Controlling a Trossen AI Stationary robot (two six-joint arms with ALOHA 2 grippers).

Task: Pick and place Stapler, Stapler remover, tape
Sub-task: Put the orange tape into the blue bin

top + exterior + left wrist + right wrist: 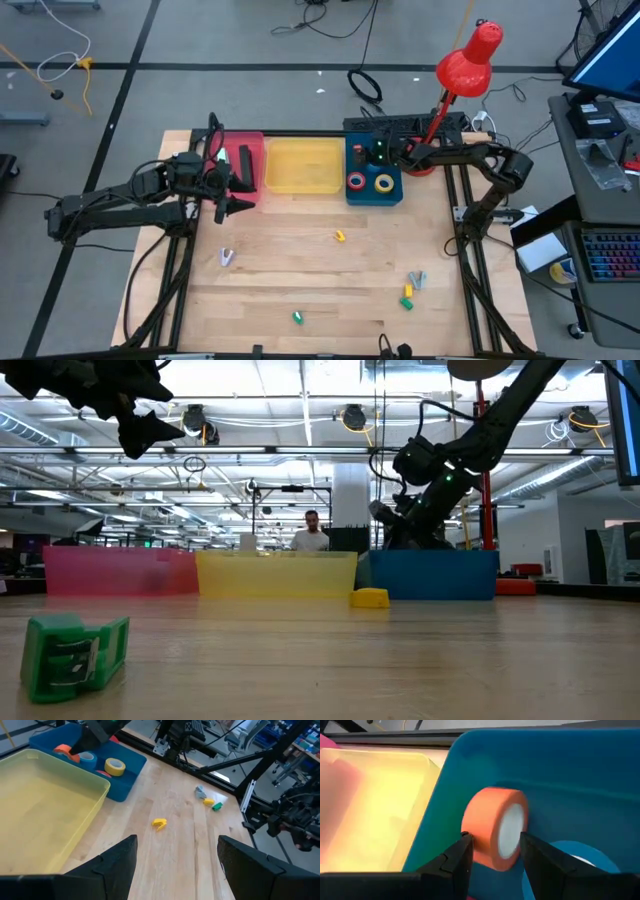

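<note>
My right gripper reaches into the blue bin at the table's far edge and is shut on the orange-red tape roll. The red roll and the yellow roll lie flat on the bin's floor. The blue roll lies beside the orange-red one. My left gripper is open and hovers high by the pink bin, where a black stapler lies. It holds nothing. Small staple removers lie loose on the table: yellow, grey, green. My right gripper pinches the orange-red roll between its two fingers, one on each side, with the roll's pale face turned toward one finger. The roll stands on edge over the blue bin's floor. Its lower rim shows between the fingers.
A yellow bin stands between the pink and blue bins. A cluster of grey, yellow and green removers lies near the table's right side. A red desk lamp rises behind the blue bin. A person stands beyond the table.
</note>
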